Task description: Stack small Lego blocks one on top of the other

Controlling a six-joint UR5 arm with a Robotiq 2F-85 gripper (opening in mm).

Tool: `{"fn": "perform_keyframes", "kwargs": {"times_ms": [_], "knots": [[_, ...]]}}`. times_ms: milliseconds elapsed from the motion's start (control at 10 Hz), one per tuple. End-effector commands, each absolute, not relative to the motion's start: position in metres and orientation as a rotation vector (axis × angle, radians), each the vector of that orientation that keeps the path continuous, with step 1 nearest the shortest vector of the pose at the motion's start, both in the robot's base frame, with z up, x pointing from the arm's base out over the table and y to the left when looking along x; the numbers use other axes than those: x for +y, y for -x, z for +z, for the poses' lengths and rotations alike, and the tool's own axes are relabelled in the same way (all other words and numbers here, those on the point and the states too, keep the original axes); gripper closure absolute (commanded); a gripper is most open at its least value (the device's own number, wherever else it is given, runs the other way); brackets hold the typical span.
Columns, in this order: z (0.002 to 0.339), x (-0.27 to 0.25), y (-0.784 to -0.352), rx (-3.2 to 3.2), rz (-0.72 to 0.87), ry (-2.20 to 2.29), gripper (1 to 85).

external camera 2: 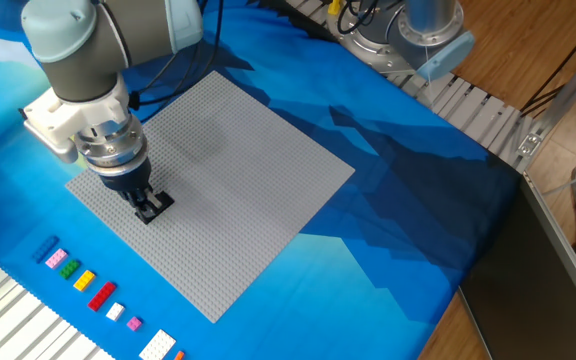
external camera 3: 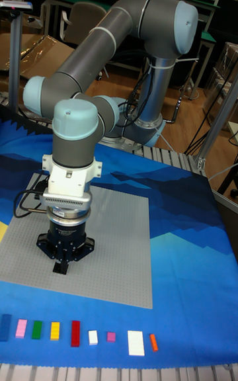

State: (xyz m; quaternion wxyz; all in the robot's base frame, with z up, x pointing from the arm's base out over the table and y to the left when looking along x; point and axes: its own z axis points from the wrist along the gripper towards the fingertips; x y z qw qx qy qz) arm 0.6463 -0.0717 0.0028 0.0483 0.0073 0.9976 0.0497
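Note:
My gripper point(external camera 2: 148, 203) points down over the left part of the grey baseplate point(external camera 2: 248, 180). Its dark fingers are closed around a flat black Lego block point(external camera 2: 158, 202) that rests on the plate's studs. In the tall fixed view the gripper point(external camera 3: 62, 266) has its narrow tip down on the baseplate point(external camera 3: 119, 255), and the black block cannot be told apart from the fingers. A small blue Lego block point(external camera 2: 46, 250) lies on the blue cloth in front of the plate, at the left end of a row of bricks; the same blue block point(external camera 3: 5, 327) shows in the tall fixed view.
Loose bricks line the front edge: pink point(external camera 2: 56, 258), green point(external camera 2: 69, 268), yellow point(external camera 2: 84, 279), red point(external camera 2: 102, 294) and white point(external camera 2: 158, 347). My arm's base point(external camera 2: 418, 30) stands at the back right. A metal roller rail point(external camera 2: 488, 115) runs beside the cloth.

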Motion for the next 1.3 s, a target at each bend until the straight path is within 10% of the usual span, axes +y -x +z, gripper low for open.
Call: {"fn": "perform_keyframes", "kwargs": {"times_ms": [0,1200], "knots": [[0.008,-0.074,-0.638,3.071,0.16,-0.022,84.7],[0.011,-0.088,-0.619,3.14,0.045,-0.011,84.7]]}}
